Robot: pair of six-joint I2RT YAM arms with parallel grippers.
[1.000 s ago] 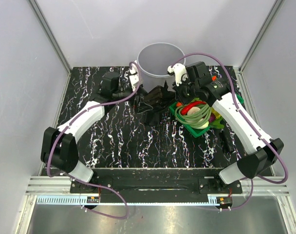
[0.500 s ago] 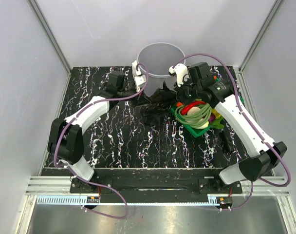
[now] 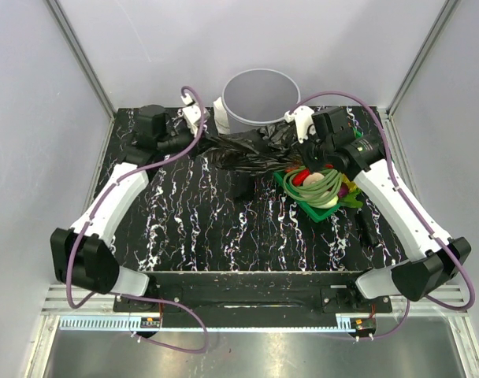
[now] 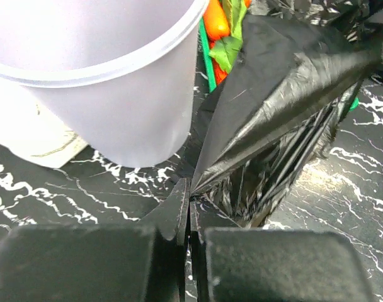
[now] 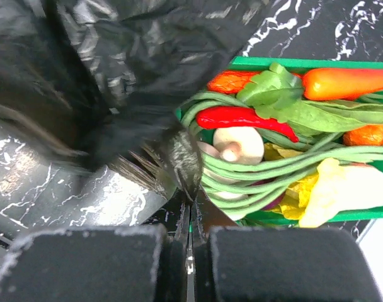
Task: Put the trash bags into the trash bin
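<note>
My left gripper point(image 4: 186, 204) is clamped on one edge of the trash bag point(image 3: 243, 146), and my right gripper point(image 5: 190, 204) pinches the opposite edge. The bag is stretched between them along the counter's point(image 3: 184, 220) far edge, just in front of the trash bin point(image 3: 228, 102). The green basket point(image 5: 342, 61) crowds my right gripper. Bare counter shows toward the left edge.

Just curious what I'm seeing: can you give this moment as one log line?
left pincer: shut on bag | right pincer: shut on bag | bag: stretched between them, outside bin
</note>
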